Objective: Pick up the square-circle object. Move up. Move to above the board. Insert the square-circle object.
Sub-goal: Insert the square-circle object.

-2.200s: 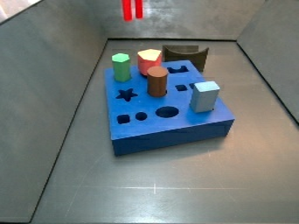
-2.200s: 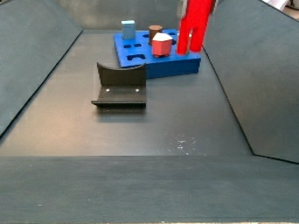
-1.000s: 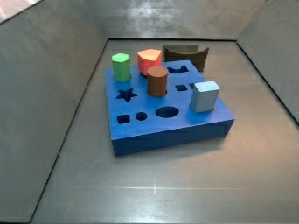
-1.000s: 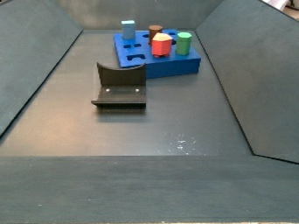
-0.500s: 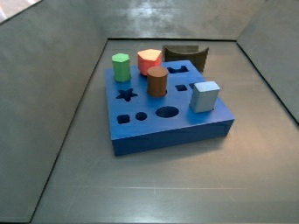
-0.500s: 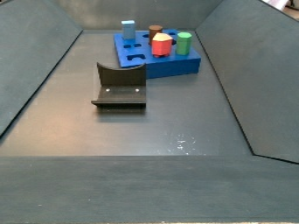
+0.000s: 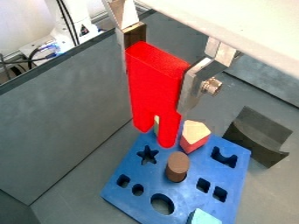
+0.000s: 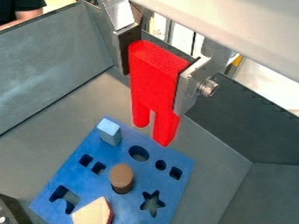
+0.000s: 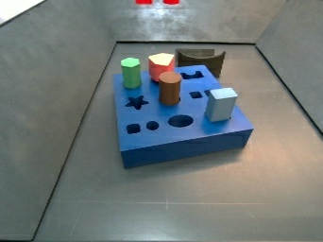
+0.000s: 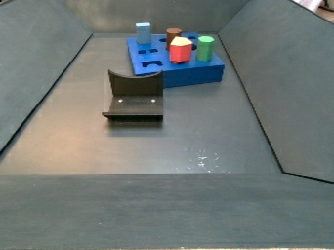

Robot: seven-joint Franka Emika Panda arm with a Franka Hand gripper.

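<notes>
The square-circle object [image 7: 155, 83] is a tall bright red piece with two prongs below, and it also shows in the second wrist view [image 8: 156, 87]. My gripper [image 7: 162, 61] is shut on its upper body, a silver finger on each side, as both wrist views show [image 8: 158, 68]. It hangs well above the blue board [image 7: 138, 179], prongs pointing down. In a side view only the red prong tips [image 9: 158, 3] show at the upper edge, above and behind the board [image 9: 190, 142]. The board also shows in the far side view [image 10: 177, 70], where the gripper is out of view.
On the board stand a green hexagonal peg [image 9: 130, 72], a salmon-red pentagonal peg [image 9: 161, 66], a brown cylinder [image 9: 169, 88] and a light blue block [image 9: 221, 104]. A black curved block [image 9: 199, 60] sits on the floor beside the board. Grey walls slope around the floor.
The red piece, seen earlier beside the board, rose out of both side views. Its prong tips now show again at the upper edge of one side view.
</notes>
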